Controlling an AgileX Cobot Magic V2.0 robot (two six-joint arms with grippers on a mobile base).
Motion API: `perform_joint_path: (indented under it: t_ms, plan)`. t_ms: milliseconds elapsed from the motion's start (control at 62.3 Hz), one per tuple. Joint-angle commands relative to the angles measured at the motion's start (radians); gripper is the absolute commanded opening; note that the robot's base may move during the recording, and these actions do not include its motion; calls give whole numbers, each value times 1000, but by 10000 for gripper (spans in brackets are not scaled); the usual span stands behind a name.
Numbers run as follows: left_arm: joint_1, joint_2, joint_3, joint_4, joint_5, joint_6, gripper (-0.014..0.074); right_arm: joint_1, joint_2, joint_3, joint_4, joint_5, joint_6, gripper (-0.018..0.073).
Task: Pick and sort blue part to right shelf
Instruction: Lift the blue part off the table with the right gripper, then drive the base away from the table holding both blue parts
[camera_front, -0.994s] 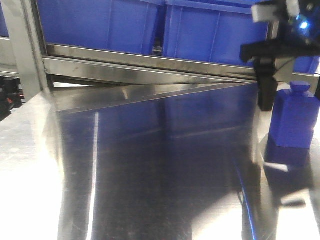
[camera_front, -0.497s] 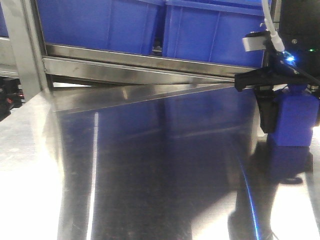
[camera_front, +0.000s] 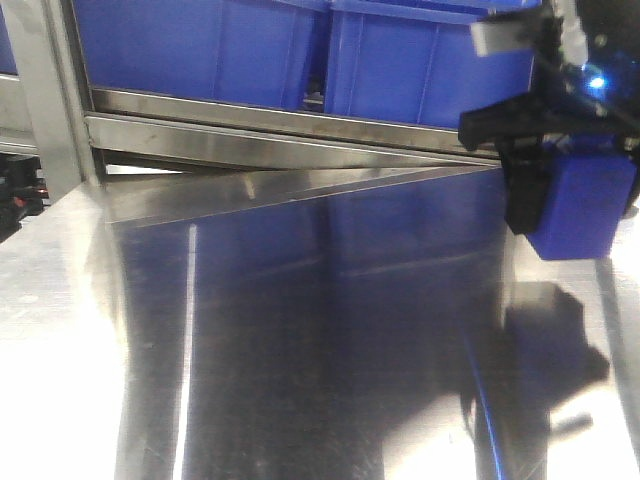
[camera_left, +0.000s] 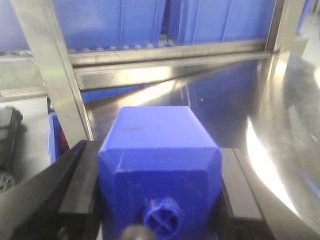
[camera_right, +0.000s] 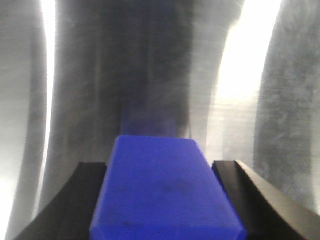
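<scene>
the right jaws are closed on the blue part (camera_front: 582, 215), gripping it from above by its upper end. the block hangs clear of the steel surface (camera_front: 300, 350) with a slight tilt, and a dark shadow (camera_front: 550, 340) lies under it. it is held near the back right corner of the surface, just in front of the right shelf (camera_front: 300, 128). it is about level with the shelf's metal front rail (camera_front: 250, 105) and below the blue bins (camera_front: 200, 45), which stand side by side behind that rail. the right wrist view shows this part filling the gap between the two black jaws, both pressed against its sides, with blurred steel beyond it. the left jaws appear only in the left wrist view, where they are clamped on a second blue part (camera_left: 155, 135) and grip it on both sides. its round, cross-marked cap (camera_left: 162, 217) faces the camera and its body points toward the shelf. the rail and bins lie ahead of it, and a steel upright post (camera_front: 50, 100) is off to its left. whether this second part rests on anything cannot be told.
</scene>
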Motion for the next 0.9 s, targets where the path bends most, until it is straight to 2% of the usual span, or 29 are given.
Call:
perform_joint_path:
  t_ms: [0,192,385,658,882]
  plan:
    - [-8,-72,9,22,-83,-11,312,28,-125,25,-49,-60,-2,278]
    - [-8,-171,49,23,-73,-11,312,41,-311,159,-51,-153,-2,278]
    - [-8,-177,59,24,-73,-11,312,41,-549,343,-53,-266,-7,278]
    - [-8,-177,59,24,-73,-11,312,42,-896,582,-56,-386,-92,278]
    - [-8,-177,59,24,-73,-11,312,42,-1167,697,-58,-410,-172,278]
